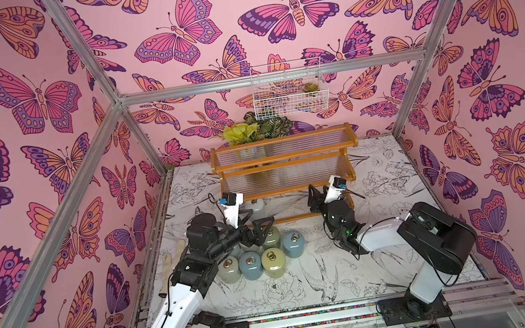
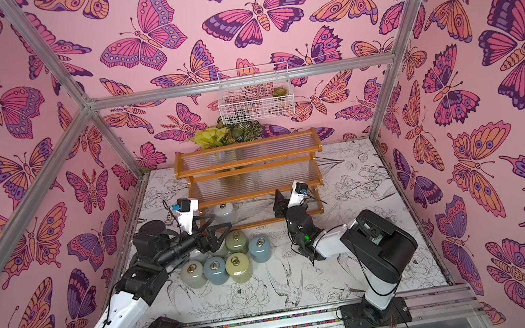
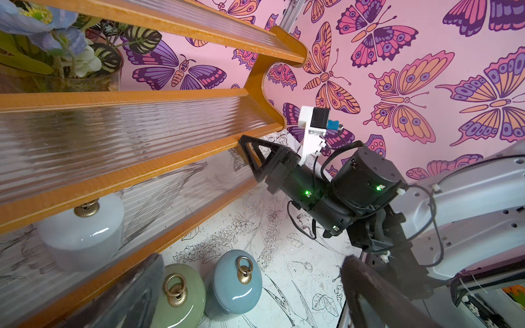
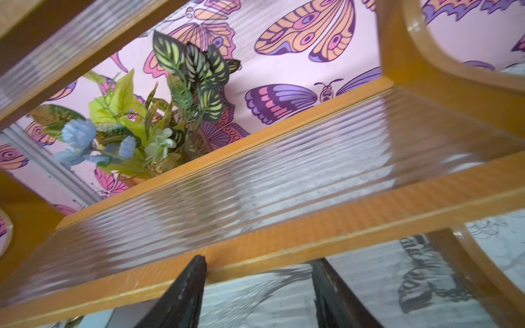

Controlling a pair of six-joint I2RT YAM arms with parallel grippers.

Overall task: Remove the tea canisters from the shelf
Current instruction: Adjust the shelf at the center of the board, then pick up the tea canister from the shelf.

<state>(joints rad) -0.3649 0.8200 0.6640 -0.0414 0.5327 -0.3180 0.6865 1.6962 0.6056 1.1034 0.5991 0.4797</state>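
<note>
The shelf (image 1: 284,168) (image 2: 249,170), a three-tier orange-brown rack with ribbed clear panels, stands at the back of the table. One white tea canister (image 1: 256,204) (image 3: 82,233) sits at the left end of its lowest tier. Several canisters stand grouped on the table in front, among them a sage green one (image 3: 181,295) and a blue-grey one (image 3: 235,284). My left gripper (image 1: 262,233) (image 3: 250,258) hangs open over that group, holding nothing. My right gripper (image 1: 312,194) (image 4: 258,262) is at the front edge of the middle tier near its right end, fingers apart with nothing between them.
A glass vase of artificial plants (image 1: 249,130) stands behind the shelf. A white wire basket (image 1: 289,89) with a small succulent hangs on the back wall above it. Butterfly-patterned walls close in the table on three sides.
</note>
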